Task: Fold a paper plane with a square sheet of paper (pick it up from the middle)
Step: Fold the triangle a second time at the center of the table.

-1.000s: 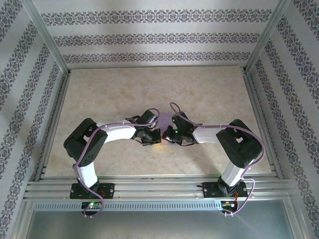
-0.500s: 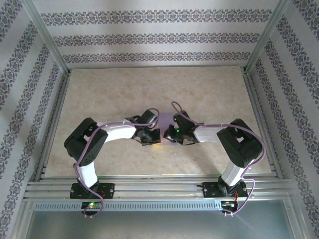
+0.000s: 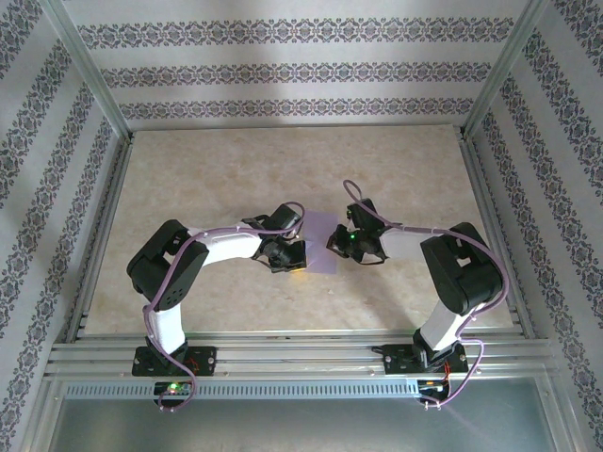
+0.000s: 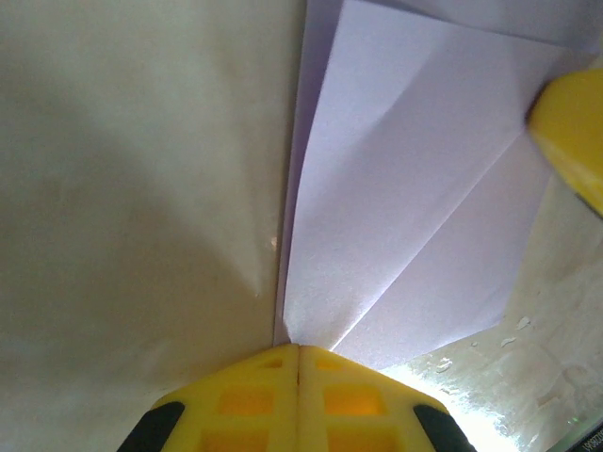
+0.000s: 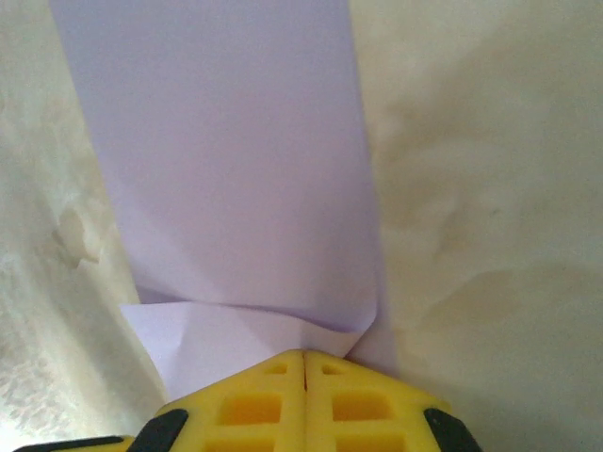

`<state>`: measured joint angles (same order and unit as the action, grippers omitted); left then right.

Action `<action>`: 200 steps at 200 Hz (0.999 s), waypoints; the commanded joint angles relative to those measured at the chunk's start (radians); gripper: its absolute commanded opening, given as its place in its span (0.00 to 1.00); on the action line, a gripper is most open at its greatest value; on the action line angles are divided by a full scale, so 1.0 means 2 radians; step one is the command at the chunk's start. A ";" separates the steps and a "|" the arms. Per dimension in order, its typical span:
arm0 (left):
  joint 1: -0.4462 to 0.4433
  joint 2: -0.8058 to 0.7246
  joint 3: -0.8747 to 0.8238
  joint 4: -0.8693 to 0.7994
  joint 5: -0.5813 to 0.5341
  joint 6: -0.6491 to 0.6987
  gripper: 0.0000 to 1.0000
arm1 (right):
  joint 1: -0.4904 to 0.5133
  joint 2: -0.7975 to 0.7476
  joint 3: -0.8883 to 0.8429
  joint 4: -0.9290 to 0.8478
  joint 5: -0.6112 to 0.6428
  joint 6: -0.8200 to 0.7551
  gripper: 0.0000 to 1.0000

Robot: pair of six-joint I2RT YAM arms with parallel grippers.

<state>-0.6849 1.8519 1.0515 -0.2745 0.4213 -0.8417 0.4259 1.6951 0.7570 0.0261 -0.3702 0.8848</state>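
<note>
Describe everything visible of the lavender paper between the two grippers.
The paper is thin, matte, pale lavender, and partly folded rather than a flat square. The left wrist view shows overlapping layers with diagonal creases running together toward one end; the right wrist view shows a long plain band with a small folded flap. It lies on the beige table, near its middle. The shut left gripper meets one side and the shut right gripper the opposite side; whether they pinch or press it, I cannot tell.
</note>
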 commanded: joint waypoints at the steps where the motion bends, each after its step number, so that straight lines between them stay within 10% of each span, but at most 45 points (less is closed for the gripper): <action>1: 0.007 0.025 -0.010 -0.074 -0.017 0.013 0.00 | -0.004 -0.016 0.010 -0.024 0.025 -0.020 0.00; 113: 0.007 0.025 -0.005 -0.072 -0.016 0.017 0.00 | 0.080 -0.014 0.004 0.031 0.007 0.008 0.00; 200: 0.007 0.055 0.004 -0.134 -0.034 0.036 0.00 | 0.015 0.018 -0.010 0.043 -0.013 -0.011 0.00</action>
<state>-0.6842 1.8755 1.0958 -0.3397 0.4217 -0.8078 0.5091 1.7222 0.7563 0.0971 -0.3828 0.8936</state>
